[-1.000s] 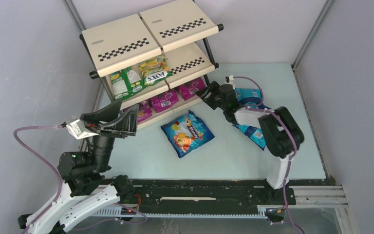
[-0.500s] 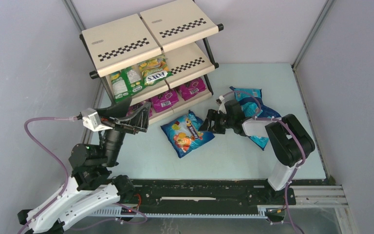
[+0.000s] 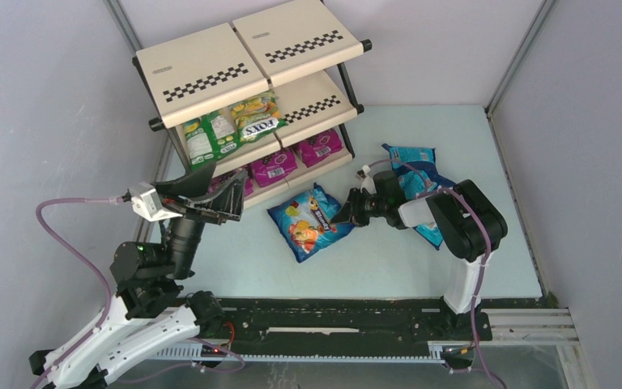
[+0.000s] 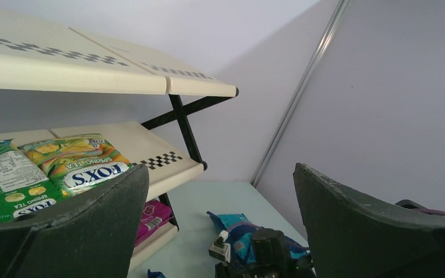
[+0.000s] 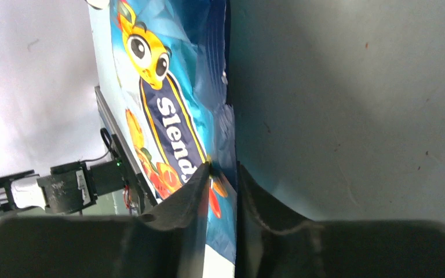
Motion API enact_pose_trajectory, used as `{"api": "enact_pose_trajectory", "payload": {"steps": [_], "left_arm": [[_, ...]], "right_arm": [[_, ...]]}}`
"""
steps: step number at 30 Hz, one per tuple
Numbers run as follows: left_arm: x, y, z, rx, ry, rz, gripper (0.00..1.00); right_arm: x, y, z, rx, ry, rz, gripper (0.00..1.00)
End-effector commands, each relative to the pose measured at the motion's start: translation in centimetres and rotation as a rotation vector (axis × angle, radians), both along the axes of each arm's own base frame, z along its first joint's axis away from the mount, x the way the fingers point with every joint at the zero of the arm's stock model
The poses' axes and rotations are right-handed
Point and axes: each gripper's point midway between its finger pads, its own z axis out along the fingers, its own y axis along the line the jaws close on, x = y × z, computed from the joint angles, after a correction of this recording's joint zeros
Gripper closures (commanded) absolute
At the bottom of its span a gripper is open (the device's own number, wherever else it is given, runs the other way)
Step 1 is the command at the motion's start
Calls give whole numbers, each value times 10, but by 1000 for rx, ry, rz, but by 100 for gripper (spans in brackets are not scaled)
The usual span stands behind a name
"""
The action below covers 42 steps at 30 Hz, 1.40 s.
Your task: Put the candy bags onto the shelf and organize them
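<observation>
A blue candy bag with orange fruit art (image 3: 308, 223) lies on the pale floor in front of the shelf (image 3: 210, 73). My right gripper (image 3: 347, 214) is shut on its right edge; in the right wrist view the bag's edge (image 5: 168, 116) sits pinched between the two narrow fingers of the gripper (image 5: 223, 169). My left gripper (image 3: 220, 194) stands wide open and holds nothing, near the shelf's lower left corner. Green-yellow bags (image 3: 227, 130) lie on the middle tier, magenta bags (image 3: 291, 158) on the bottom tier. Teal bags (image 3: 413, 158) lie behind the right arm.
Grey walls close in the left, back and right sides. The black rail (image 3: 332, 320) with both arm bases runs along the near edge. The shelf's black cross frame (image 4: 185, 124) and its top tier (image 4: 92, 69) show in the left wrist view, with a teal bag (image 4: 237, 226) below.
My right gripper swung from the shelf's right end down to the blue bag and shut on its edge. The left arm moved a little to the right, still open.
</observation>
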Motion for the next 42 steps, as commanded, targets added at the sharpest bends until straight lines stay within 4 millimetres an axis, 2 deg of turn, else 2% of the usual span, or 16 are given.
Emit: {"api": "enact_pose_trajectory", "payload": {"steps": [1, 8, 12, 16, 17, 21, 27, 31, 34, 36, 39, 42], "left_arm": [[2, -2, -3, 5, -1, -1, 0], [1, -4, -4, 3, 1, -9, 0], [2, -8, -6, 11, 7, -18, 0], [4, -12, -8, 20, 15, -24, 0], [5, -13, -9, 23, 18, -23, 0], [7, -17, -11, 27, 25, -33, 0], [10, -23, -15, 38, 39, -42, 0], [10, -27, -15, 40, 41, -56, 0], [10, -27, -15, 40, 40, -59, 0], [9, -26, -15, 39, 39, -59, 0], [9, -26, -14, 36, 39, -61, 0], [9, -28, -14, 37, 39, -68, 0]], "right_arm": [[-11, -7, 13, 71, -10, -24, 82], [-33, -40, 11, -14, -49, -125, 99], [-47, -66, 7, -110, -78, -211, 100], [-55, -112, -4, -316, -106, -396, 100], [-59, -118, 1, -349, -127, -421, 100], [-83, -118, 6, -387, -162, -409, 100], [-108, -76, 8, -204, -138, -326, 94], [-115, -45, 12, -173, -137, -219, 87], [-115, -35, 16, -144, -135, -186, 75], [-113, -37, 15, -147, -130, -205, 68], [-112, -46, 10, -174, -110, -234, 51], [-112, -59, 7, -167, -94, -276, 26]]}}
